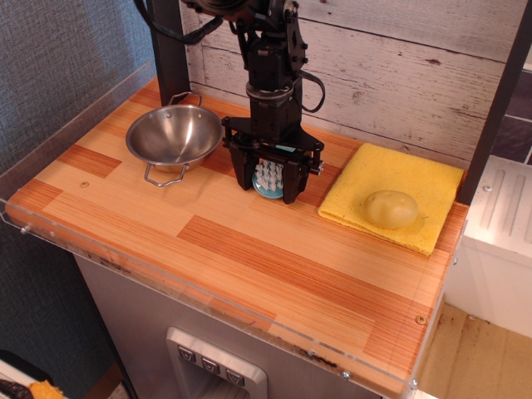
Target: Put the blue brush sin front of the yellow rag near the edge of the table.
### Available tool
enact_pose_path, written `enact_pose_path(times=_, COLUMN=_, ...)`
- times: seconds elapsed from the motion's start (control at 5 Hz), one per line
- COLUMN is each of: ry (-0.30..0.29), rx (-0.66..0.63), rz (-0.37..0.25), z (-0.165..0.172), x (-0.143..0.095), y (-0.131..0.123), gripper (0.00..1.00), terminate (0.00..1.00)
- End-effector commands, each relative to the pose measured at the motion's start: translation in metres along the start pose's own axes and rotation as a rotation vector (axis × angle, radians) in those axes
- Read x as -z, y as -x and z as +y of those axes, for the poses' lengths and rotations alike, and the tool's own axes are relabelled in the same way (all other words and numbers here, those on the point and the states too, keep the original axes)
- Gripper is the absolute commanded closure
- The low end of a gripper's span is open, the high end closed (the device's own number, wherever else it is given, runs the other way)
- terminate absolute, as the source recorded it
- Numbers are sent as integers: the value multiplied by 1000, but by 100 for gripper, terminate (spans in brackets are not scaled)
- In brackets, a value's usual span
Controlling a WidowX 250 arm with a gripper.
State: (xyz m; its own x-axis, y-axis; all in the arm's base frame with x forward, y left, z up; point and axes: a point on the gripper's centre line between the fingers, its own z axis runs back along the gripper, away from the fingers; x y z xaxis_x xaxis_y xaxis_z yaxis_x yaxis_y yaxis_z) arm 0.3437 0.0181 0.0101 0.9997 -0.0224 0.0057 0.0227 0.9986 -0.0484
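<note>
Gripper (267, 179) down over blue brush (268, 178), fingers either side of round head, nearly closed; firm hold can't be told. Brush on desk (249, 249) btwn steel bowl (174, 135) & yellow rag (416, 179). Prob. light, stiff plastic, slippery; best pinched across head.
</note>
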Motion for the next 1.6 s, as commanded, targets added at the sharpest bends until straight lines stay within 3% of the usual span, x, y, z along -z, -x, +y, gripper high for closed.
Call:
enact_pose_path(times=0.0, ry=21, rx=79, rz=-163, z=-15, x=-75, y=24, gripper=100, terminate=0)
enact_pose_path(times=0.2, ry=34, rx=137, rz=-168, z=-33, x=-87, y=52, gripper=100, terminate=0)
enact_pose_path(times=0.4, ry=30, rx=211, rz=-104, z=-57, x=-74, y=74, gripper=100, terminate=0)
enact_pose_path(times=0.6, ry=8, rx=256, rz=-10, z=-82, x=-44, y=92, gripper=100, terminate=0)
enact_pose_path(times=1.0, ry=-37, rx=231, rz=48, z=-115, x=-5, y=96, gripper=100, terminate=0)
enact_pose_path(times=1.4, ry=-44, rx=198, rz=54, z=-135, x=0, y=95, gripper=100, terminate=0)
